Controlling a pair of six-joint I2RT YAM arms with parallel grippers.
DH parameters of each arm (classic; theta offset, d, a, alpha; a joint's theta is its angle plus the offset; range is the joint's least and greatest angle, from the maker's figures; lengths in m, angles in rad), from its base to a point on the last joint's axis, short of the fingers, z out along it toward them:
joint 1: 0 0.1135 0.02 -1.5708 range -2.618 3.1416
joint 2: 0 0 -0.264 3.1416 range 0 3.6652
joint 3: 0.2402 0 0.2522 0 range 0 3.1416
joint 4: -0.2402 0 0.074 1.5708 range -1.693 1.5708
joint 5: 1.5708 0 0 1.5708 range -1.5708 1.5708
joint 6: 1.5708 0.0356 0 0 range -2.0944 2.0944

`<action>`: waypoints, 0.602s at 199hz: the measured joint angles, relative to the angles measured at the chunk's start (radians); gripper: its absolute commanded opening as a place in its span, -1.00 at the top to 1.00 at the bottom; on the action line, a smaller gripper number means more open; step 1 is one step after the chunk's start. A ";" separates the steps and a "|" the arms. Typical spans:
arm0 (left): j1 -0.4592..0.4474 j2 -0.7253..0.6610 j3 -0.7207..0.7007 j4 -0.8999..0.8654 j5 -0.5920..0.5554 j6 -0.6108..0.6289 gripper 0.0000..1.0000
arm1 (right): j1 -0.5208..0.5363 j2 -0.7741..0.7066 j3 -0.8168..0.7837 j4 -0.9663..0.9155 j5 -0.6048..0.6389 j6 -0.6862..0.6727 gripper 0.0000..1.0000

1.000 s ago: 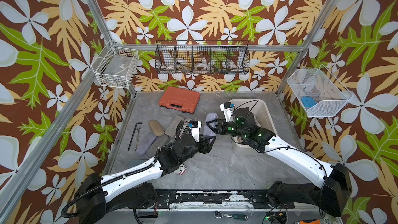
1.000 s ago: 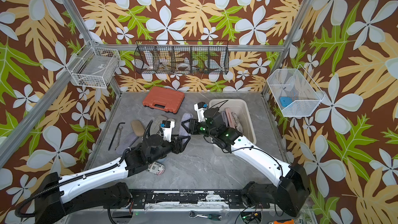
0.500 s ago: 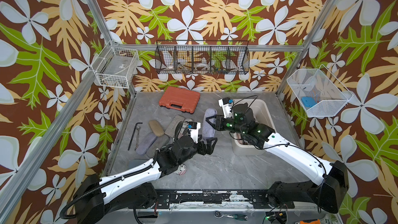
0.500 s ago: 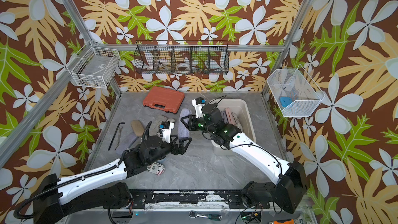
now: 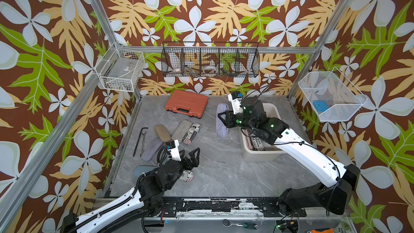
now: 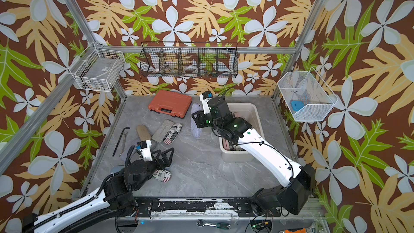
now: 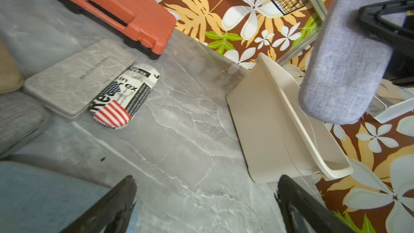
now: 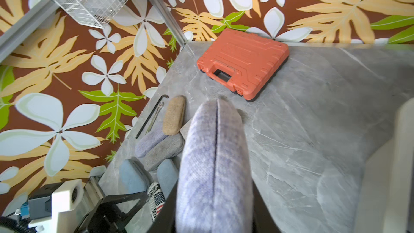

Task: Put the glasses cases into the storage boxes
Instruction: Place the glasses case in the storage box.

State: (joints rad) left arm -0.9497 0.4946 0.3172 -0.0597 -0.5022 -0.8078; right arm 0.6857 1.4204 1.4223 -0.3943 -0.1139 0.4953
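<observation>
The right pincer [image 5: 224, 117] is clamped round the middle of a lavender case [image 5: 221, 131], and the case's two ends stick out well past the jaws on either side. From the left wrist view the case [image 7: 342, 63] looks to be clear of the tabletop. The white tub [image 5: 257, 156] is behind this pincer, under its own forearm, with a few cases [image 5: 257, 141] already lying in it.

To my eye the job now is to carry and drop. The pincer points away from the tub, so it would need to draw back and swing round until the case hangs over the opening. I'd turn the case to run along the tub's length, because those overhanging ends could catch the rim. Then go low over the cases inside before letting go, so the soft felt doesn't bounce out.

The left pincer [image 5: 189, 153] is spread wide and empty, hovering over the table. A flag-print case [image 5: 187, 175] lies just behind it under the wrist, and more cases [image 5: 162, 132] wait ahead of it.
</observation>
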 measured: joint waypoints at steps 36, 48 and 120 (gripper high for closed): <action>0.000 -0.094 -0.036 -0.066 -0.048 -0.054 -1.00 | -0.045 -0.006 0.047 -0.093 0.078 -0.051 0.39; 0.000 -0.109 -0.042 -0.079 -0.056 -0.055 -1.00 | -0.079 -0.024 0.048 -0.127 0.119 -0.056 0.39; 0.000 -0.105 -0.043 -0.101 -0.062 -0.076 -1.00 | -0.216 -0.089 0.030 -0.316 0.389 -0.164 0.39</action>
State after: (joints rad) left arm -0.9497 0.3897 0.2745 -0.1612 -0.5640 -0.8837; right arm 0.4698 1.3312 1.4525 -0.7105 0.2752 0.3317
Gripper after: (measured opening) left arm 0.999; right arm 0.310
